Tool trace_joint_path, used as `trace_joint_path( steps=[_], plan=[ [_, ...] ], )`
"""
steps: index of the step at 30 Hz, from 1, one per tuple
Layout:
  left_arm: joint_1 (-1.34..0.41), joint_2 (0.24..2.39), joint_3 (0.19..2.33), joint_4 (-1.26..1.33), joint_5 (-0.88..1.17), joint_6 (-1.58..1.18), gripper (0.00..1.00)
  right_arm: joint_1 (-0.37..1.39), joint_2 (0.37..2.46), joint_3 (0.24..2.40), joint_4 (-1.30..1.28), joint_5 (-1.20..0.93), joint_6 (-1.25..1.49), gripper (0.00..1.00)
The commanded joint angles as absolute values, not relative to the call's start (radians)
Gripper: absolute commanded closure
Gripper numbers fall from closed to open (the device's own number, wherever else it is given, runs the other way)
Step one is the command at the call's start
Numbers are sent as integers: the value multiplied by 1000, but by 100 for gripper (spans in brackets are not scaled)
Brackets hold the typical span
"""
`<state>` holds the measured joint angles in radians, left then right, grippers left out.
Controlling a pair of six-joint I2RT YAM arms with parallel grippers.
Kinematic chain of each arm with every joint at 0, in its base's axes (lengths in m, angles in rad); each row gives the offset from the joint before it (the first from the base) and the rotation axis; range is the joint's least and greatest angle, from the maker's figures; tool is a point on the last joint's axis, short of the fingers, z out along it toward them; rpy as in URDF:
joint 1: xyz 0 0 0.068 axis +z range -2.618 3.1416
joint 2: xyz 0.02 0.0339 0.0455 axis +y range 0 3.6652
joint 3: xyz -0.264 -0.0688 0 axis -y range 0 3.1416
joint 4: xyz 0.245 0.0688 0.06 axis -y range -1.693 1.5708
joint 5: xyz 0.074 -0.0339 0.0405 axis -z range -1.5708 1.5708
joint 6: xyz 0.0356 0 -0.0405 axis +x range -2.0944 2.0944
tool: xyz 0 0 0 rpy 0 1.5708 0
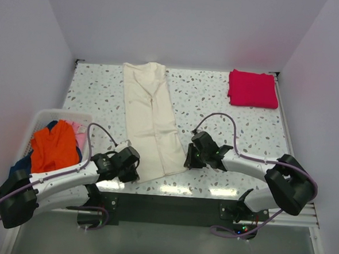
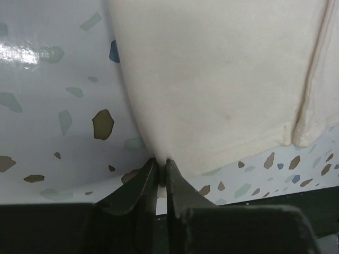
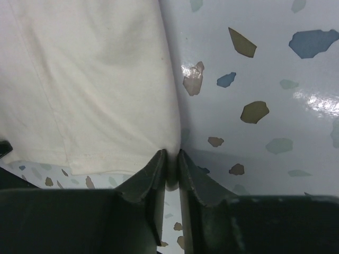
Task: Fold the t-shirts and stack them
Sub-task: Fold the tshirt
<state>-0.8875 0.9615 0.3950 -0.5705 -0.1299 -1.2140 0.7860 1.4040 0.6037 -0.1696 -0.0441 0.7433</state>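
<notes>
Cream t-shirt [image 1: 151, 117] soft, light, limp | left hand [image 2: 161, 165] pinched nearly closed on its near hem corner | right hand [image 3: 172, 157] likewise, other corner | we judge both corners good holds

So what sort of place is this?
Probably a robot test cell: a speckled table between blank white walls, left arm and right arm bolted at its near edge, a cream t-shirt laid out, a basket of shirts.

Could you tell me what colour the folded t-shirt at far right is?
Magenta-red t-shirt, clearest from top external.
</notes>
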Motion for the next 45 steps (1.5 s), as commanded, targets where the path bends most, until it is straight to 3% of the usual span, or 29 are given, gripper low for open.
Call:
trace_joint_path(
  steps=[1,4,5,21,34,45],
  plan=[
    [-902,985,373,-555,-106,-1223,86,802,1416,546,-290,-25,756,83],
    [-908,991,382,-552,-86,-1206,100,811,1398,535,-310,-21,759,98],
    [-910,991,385,-555,-83,-1203,100,811,1388,525,-314,-23,765,100],
    [-946,919,455,-732,-25,-1141,100,945,1145,400,-432,18,923,100],
    [-943,997,612,-672,-94,-1098,100,946,1239,753,-563,152,812,100],
    [-980,920,513,-623,35,-1184,100,946,1212,741,-577,104,811,100]
  ],
)
